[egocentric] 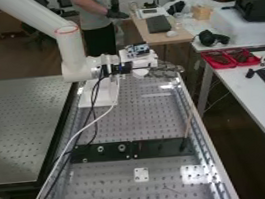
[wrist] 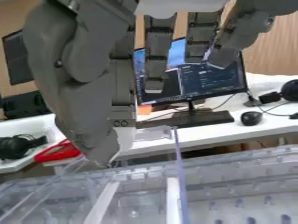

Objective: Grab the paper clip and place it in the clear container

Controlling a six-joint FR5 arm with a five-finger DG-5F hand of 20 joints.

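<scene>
At the bench's far end, the hand (egocentric: 162,71) is held out sideways from the arm near the bench's right-hand rail. Seen from the wrist, the hand (wrist: 158,55) has its fingers hanging fairly straight, apart from the long thumb, with nothing visible held between them. Transparent walls of the clear container (wrist: 179,175) rise below the fingers, and the thumb's tip is close to its rim; whether they touch, I cannot tell.
A black plate (egocentric: 108,151) with fittings crosses the bench, and a thin rod (egocentric: 188,126) stands by its right end. Nearer lies a small white plate (egocentric: 141,174). Red trays (egocentric: 232,58) sit on the side table, and a monitor (wrist: 193,80) stands beyond the container.
</scene>
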